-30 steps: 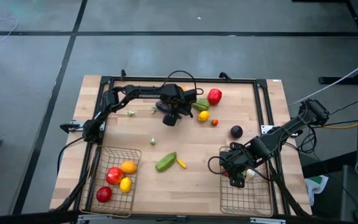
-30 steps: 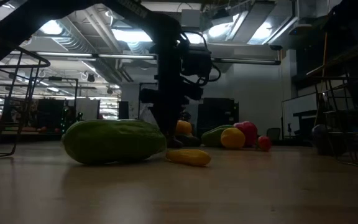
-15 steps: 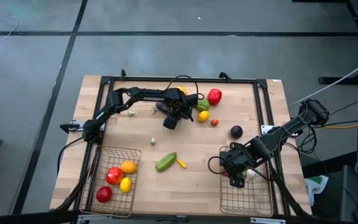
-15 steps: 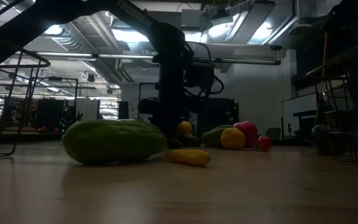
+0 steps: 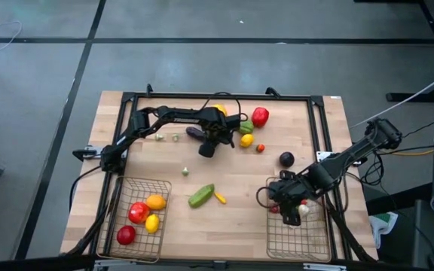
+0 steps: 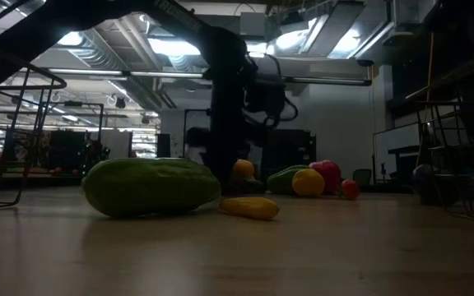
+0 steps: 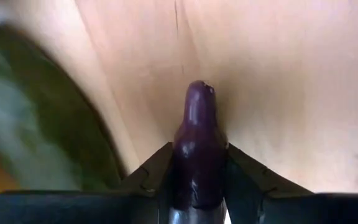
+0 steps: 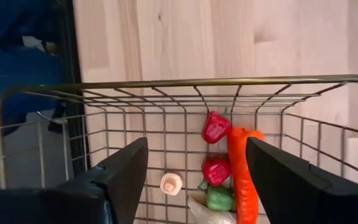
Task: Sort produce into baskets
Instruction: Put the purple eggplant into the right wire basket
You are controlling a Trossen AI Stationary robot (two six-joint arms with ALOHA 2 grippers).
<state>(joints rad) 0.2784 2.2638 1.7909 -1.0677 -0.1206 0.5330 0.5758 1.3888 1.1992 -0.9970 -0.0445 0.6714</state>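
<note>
Left gripper (image 7: 197, 180) has its fingers pressed against both flanks of a purple eggplant (image 7: 196, 149), lying on the table (image 5: 239, 218) at the far middle; the eggplant's long axis runs straight out between the fingers, so the grip is crosswise; green produce lies just beside. Left basket (image 5: 132, 218) sits well apart, at the near left corner. Right gripper (image 8: 194, 180) hangs open and empty over the right basket (image 8: 166, 87), which holds red peppers and a carrot.

Wooden table (image 5: 232, 218) I work over: two wire baskets (image 5: 134, 218) (image 5: 298, 229), green cucumber (image 5: 200, 196), small yellow piece (image 5: 220, 198), purple plum (image 5: 286, 159), red pepper (image 5: 260, 116).
</note>
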